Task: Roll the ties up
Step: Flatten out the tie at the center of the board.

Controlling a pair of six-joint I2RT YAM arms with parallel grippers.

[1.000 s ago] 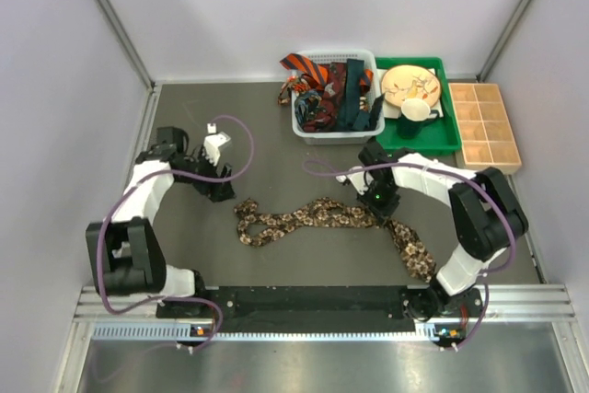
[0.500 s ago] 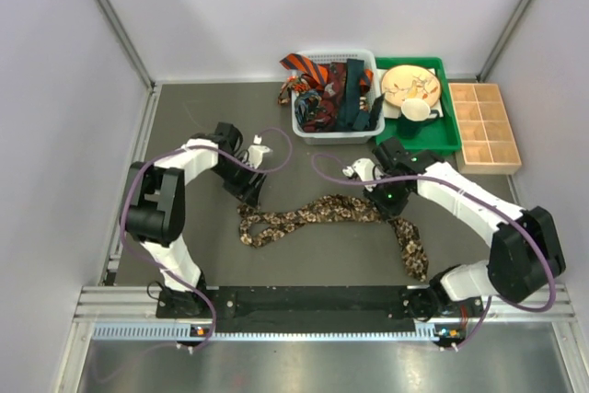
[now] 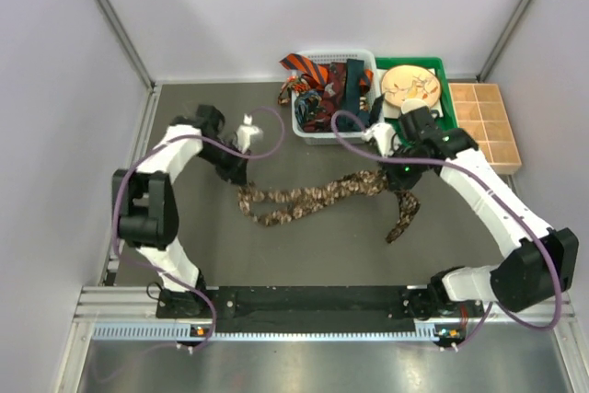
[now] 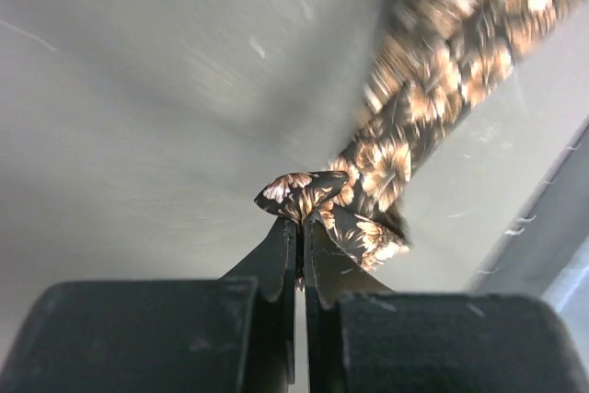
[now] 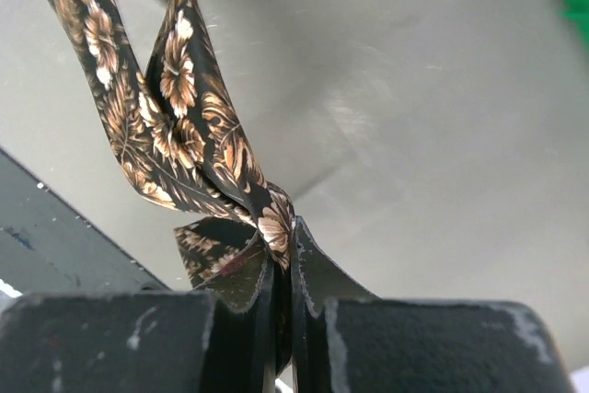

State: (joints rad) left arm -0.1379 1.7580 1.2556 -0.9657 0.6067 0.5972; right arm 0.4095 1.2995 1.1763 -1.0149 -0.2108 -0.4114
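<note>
I count one brown-black speckled tie (image 3: 313, 198) stretched left to right across the middle of the tabletop (image 3: 202, 246). At least three more ties (image 3: 324, 80), orange-black striped, dark red and dark teal, are heaped in the single white basket (image 3: 313, 134) at the far edge. My left gripper (image 4: 300, 227) is pinched tight on one crumpled end. My right gripper (image 5: 287, 246) is clamped on a fold, and the rest trails toward the near edge.

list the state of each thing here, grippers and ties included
left gripper, shut on one end of the brown patterned tie
right gripper, shut on the same tie, further along
brown patterned tie, unrolled, stretched between both grippers
other ties, unrolled, piled in the white basket, one draped over its rim
</note>
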